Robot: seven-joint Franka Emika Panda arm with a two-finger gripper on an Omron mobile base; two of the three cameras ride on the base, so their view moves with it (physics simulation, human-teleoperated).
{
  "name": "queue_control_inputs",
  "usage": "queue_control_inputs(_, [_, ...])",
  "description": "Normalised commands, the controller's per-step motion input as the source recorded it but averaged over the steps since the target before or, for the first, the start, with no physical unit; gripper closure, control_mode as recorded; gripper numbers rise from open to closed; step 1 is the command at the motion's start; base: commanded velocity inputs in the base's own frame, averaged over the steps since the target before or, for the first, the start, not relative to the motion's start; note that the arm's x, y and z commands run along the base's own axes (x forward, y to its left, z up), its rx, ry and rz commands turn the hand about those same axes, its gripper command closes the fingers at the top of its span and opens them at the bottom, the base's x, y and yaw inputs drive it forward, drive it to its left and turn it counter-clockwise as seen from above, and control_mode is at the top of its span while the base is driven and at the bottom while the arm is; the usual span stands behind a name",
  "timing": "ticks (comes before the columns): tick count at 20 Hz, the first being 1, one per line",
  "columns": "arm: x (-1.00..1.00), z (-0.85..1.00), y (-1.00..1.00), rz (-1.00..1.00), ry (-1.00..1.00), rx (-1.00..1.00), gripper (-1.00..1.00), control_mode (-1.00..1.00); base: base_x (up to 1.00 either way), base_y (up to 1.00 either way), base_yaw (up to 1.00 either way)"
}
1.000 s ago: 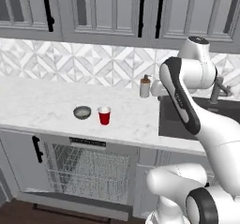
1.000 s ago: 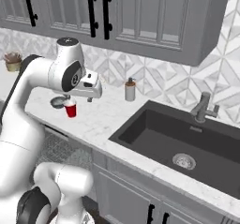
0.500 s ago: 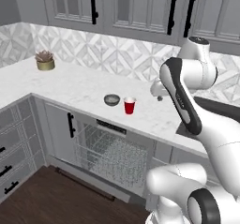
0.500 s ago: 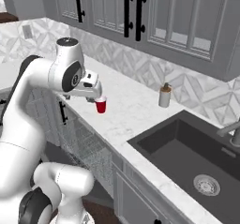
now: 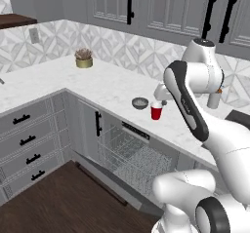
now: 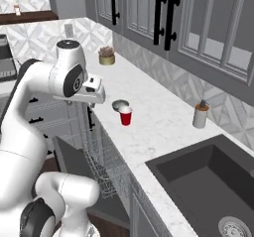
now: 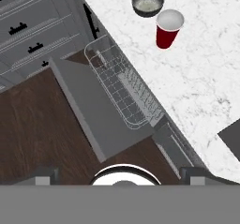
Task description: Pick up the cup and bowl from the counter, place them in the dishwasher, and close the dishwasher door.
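From the left base view, the cup (image 5: pixel 156 112) stands upright on the counter (image 5: pixel 102 83) just beside the bowl (image 5: pixel 140 103), both near the front edge above the dishwasher (image 5: pixel 132 154); the dishwasher door (image 5: pixel 110 181) hangs dropped open, wire racks exposed; a small gold pot (image 5: pixel 84 59) sits well apart by the wall.

From the right base view, the cup (image 6: pixel 125 116) and bowl (image 6: pixel 120 105) sit just beyond the arm's hand; a soap dispenser (image 6: pixel 200 114) stands near the sink (image 6: pixel 208 181).

From the hand view, the cup (image 7: pixel 168 28) and bowl (image 7: pixel 147 2) lie far from the claw; whether it is clenched or released, I cannot tell.
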Motion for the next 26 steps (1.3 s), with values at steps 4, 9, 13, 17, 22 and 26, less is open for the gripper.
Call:
queue_control_inputs(4, [0.0, 0.0, 0.0, 0.0, 0.0, 0.0, -1.0, 1.0, 0.0, -0.48, 0.19])
queue_control_inputs(9, [0.0, 0.0, 0.0, 0.0, 0.0, 0.0, -1.0, 1.0, 0.0, -0.14, 0.05])
queue_control_inputs(13, [0.0, 0.0, 0.0, 0.0, 0.0, 0.0, -1.0, 1.0, 0.0, 0.0, 0.0])
queue_control_inputs(17, [0.41, -0.09, 0.0, 0.0, 0.03, -0.01, -1.0, -1.0, 0.08, -0.02, 0.0])
queue_control_inputs(22, [1.0, -0.59, 0.01, 0.01, 0.0, -0.16, -1.0, -1.0, 0.0, 0.0, 0.0])
queue_control_inputs(26, [1.0, -0.75, -0.23, 0.09, 0.06, -0.28, -1.0, -1.0, 0.0, 0.0, 0.0])
